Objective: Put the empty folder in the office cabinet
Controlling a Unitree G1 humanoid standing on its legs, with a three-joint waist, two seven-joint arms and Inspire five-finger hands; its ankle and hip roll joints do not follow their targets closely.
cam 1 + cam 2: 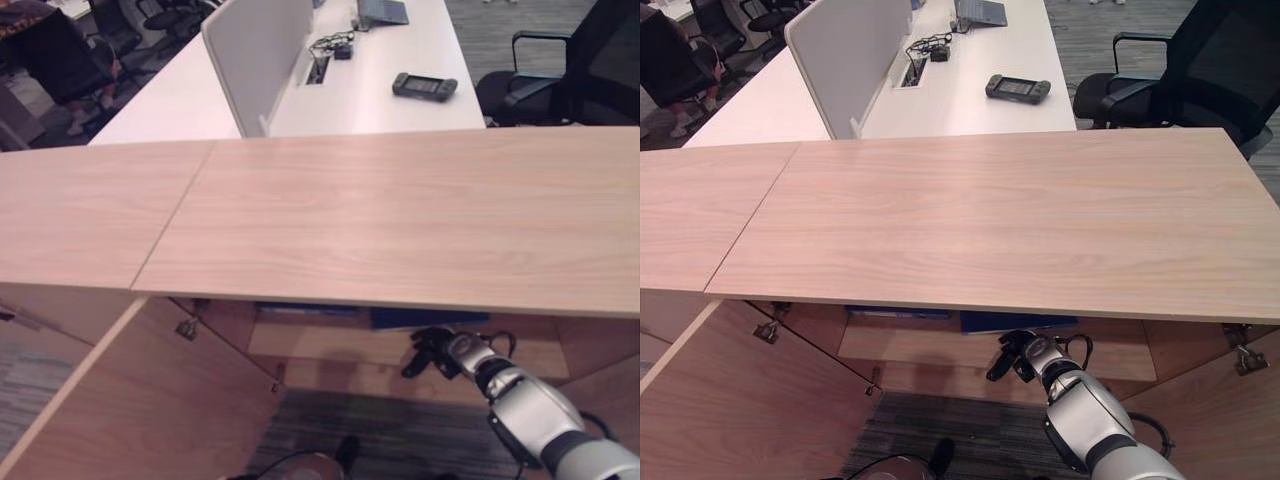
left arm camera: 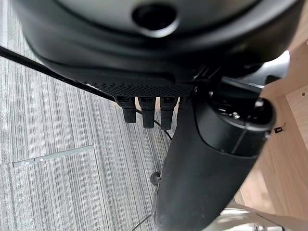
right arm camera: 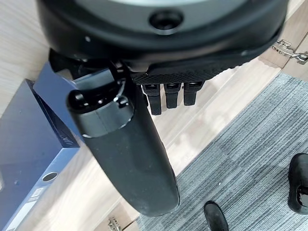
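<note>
- The long light-wood cabinet top (image 1: 400, 215) spans the head views; its front edge overhangs the open compartment below.
- On the wooden shelf (image 1: 930, 345) inside, tucked just under that front edge, stands the dark blue ring-binder folder (image 3: 24, 144), together with a further blue folder (image 1: 898, 313) to its left.
- The right hand (image 1: 1015, 357) sits at the shelf's front lip, just below the folder. In its wrist view the fingers (image 3: 166, 96) hang fairly straight and the thumb (image 3: 125, 154) sticks out, with nothing between them; the folder lies just beside the thumb, not gripped.
- The left light-wood cabinet door (image 1: 140, 400) is swung wide towards the robot, and the right wooden door (image 1: 1220, 410) also stands open, leaving the compartment mouth clear between them.
- Below the shelf lip lies grey striped carpet (image 3: 250, 154).
- The left hand (image 2: 144, 103) hangs over carpet, fingers (image 2: 147, 115) loosely straight, holding nothing.
- Beyond the cabinet's far edge stands a white desk (image 1: 970, 100) with a grey divider panel (image 1: 845, 60), a dark handheld controller (image 1: 1018, 88), and a black office chair (image 1: 1200, 70) to the right.
</note>
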